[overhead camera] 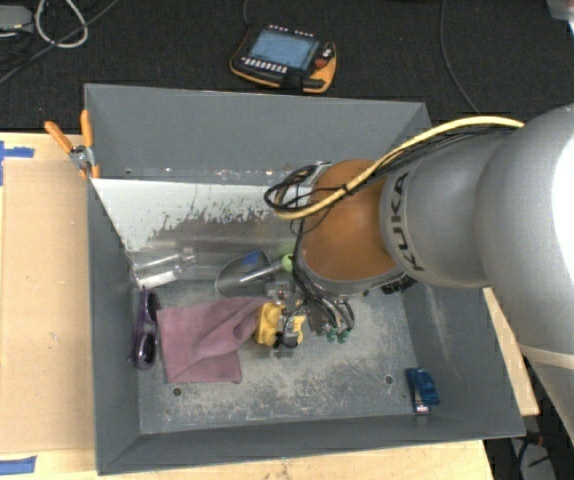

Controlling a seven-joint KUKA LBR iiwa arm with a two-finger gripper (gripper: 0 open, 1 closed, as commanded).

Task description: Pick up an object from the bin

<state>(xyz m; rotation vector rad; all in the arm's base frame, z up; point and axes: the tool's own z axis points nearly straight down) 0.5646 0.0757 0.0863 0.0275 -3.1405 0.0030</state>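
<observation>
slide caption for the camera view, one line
Gripper low over a small yellow object beside a mauve cloth in the grey metal bin

A single word can be read: "KUKA" lettering [400, 224], in dark capitals on the silver casing of the arm [487, 218]. The letters are turned on their side and run along the curved link, just beside the orange cover [342, 228] at the wrist, over the right part of the bin [267, 128]. Beyond the bin's far wall lies a handheld control pendant [285, 56] with a lit screen [279, 46]. What the screen displays is too small to make out.
</observation>
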